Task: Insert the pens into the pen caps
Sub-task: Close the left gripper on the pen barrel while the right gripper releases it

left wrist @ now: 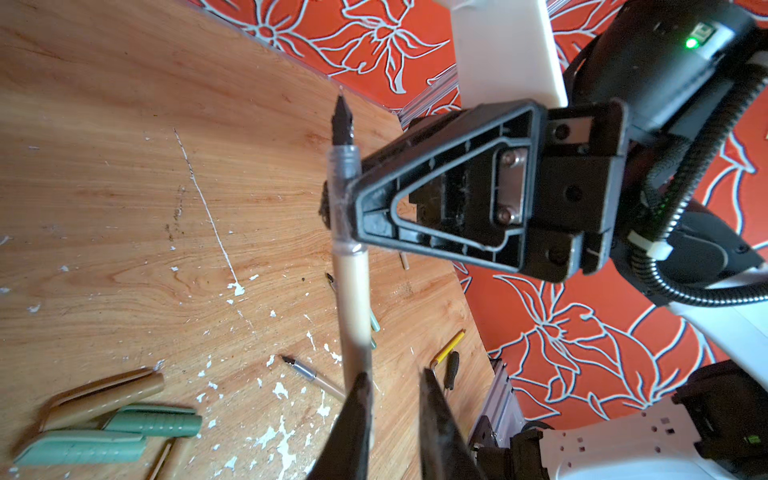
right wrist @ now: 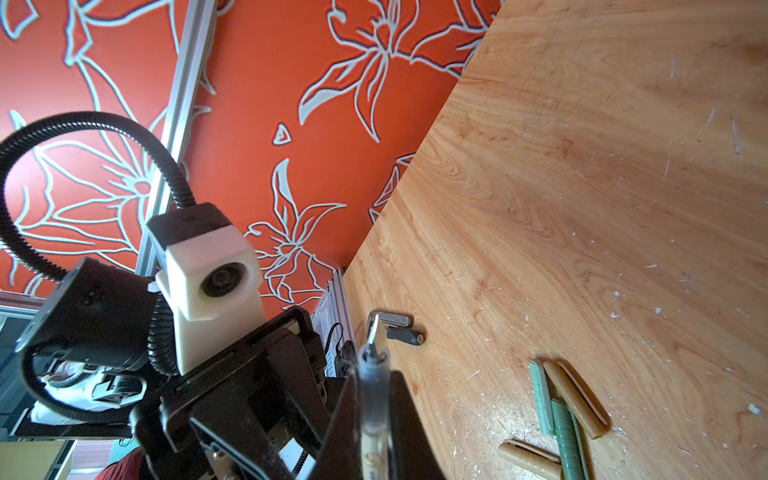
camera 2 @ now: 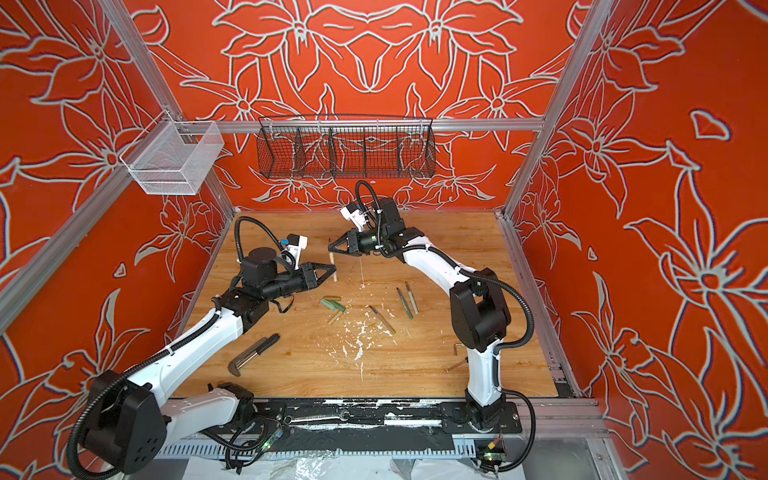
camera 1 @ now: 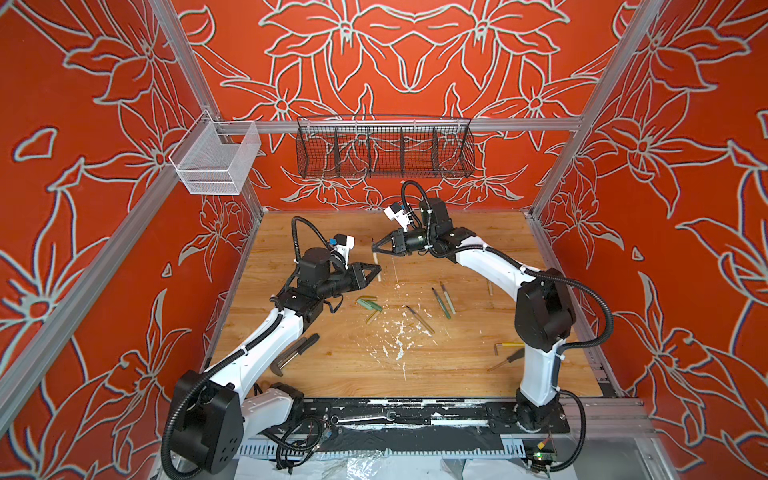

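Observation:
A tan pen (camera 1: 376, 264) hangs above the table, its dark tip (left wrist: 341, 120) pointing up. My right gripper (camera 1: 374, 249) is shut on the pen's clear grip section (right wrist: 374, 395). My left gripper (left wrist: 392, 380) is at the pen's lower end. Its jaws stand a little apart, with one finger (left wrist: 357, 399) against the barrel and a gap to the other. Pen caps, green and tan, lie in a cluster (camera 1: 370, 304) on the wood, seen close in the left wrist view (left wrist: 153, 424) and in the right wrist view (right wrist: 575, 399). Three more pens (camera 1: 441, 303) lie right of the cluster.
A dark wrench (camera 1: 293, 353) lies by my left arm. A yellow hex key (camera 1: 505, 347) and a screwdriver (camera 1: 507, 360) sit near my right arm's base. A black wire basket (camera 1: 384, 147) and a white mesh basket (camera 1: 216, 158) hang on the rail. White paint flecks (camera 1: 399, 336) mark the wood.

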Tool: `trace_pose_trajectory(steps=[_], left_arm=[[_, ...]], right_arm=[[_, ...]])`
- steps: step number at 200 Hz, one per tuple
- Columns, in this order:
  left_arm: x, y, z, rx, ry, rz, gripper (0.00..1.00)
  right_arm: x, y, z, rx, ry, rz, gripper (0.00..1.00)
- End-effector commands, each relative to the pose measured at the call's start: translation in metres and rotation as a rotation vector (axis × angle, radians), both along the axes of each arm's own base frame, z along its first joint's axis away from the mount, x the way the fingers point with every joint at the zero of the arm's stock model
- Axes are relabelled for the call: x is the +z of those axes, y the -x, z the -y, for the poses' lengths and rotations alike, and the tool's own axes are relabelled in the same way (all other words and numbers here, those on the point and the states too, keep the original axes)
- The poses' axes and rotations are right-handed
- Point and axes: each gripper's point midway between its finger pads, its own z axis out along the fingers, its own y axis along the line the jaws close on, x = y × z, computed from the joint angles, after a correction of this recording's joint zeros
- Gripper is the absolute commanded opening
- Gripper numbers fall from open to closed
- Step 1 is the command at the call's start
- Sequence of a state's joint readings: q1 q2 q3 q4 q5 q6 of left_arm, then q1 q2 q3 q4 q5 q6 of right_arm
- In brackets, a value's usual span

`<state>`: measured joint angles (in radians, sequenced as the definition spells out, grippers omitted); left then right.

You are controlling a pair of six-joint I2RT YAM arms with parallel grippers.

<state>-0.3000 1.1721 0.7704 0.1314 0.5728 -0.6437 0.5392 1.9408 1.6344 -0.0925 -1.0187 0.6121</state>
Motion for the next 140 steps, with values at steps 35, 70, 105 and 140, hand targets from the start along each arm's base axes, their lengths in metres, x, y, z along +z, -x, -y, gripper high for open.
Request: trace_pose_trajectory(steps=[35,70,105,140], left_arm=[[-0.002,-0.012,-0.007,0.058,-0.036,0.014,0.28],[-0.004,-0.016,-0.012,0.085,-0.067,0.014,0.29],[-0.002,-0.017,-0.01,0.077,-0.063,0.025,0.22],[-0.005,-0.016,-0.017,0.108,-0.087,0.005,0.11]], right_arm=[[0.033,0.023,-0.005,0.074,-0.072,0.035,0.08],[0.034,0.024,-0.006,0.078,-0.076,0.032,0.08],[0.033,0.025,-0.007,0.084,-0.077,0.029,0.08],[0.029,0.023,-0.006,0.075,-0.065,0.022,0.12]])
